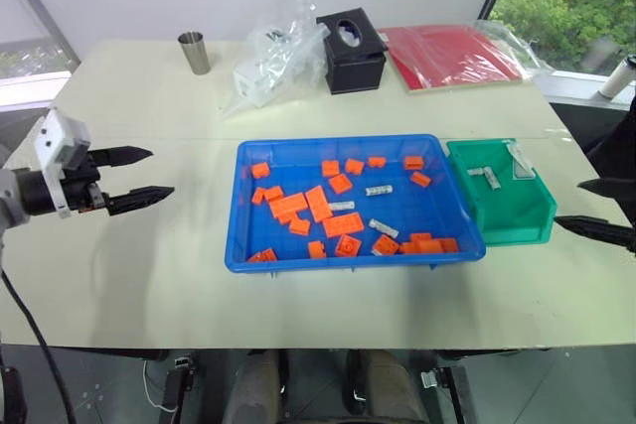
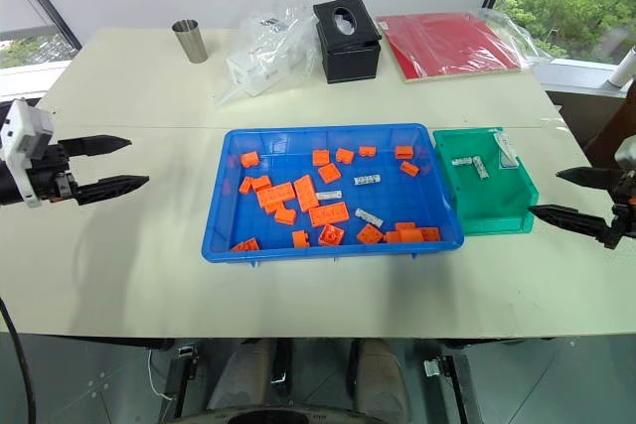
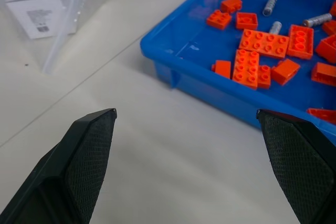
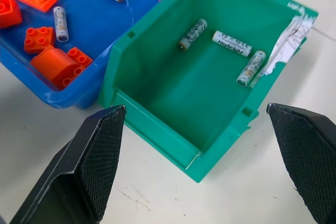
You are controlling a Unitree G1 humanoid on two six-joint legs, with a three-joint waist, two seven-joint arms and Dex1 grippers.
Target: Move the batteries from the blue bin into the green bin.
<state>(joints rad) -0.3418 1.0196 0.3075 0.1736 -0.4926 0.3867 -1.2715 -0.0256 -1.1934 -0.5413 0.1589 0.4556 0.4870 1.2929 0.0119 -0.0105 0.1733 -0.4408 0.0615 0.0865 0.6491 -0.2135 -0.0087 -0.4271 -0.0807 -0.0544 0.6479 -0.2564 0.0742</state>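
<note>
Three batteries (image 1: 379,190) lie among orange blocks (image 1: 288,206) in the blue bin (image 1: 348,257), which sits mid-desk toward the front edge. Three more batteries (image 4: 231,43) lie in the green bin (image 1: 517,230), touching the blue bin's right side. The left gripper (image 1: 145,176) hovers over the desk (image 1: 149,275) well apart from the blue bin's left wall, fingers spread wide and empty. The right gripper (image 2: 568,194) hangs just beside the green bin's right side near the desk's right edge, fingers also released, holding nothing.
</note>
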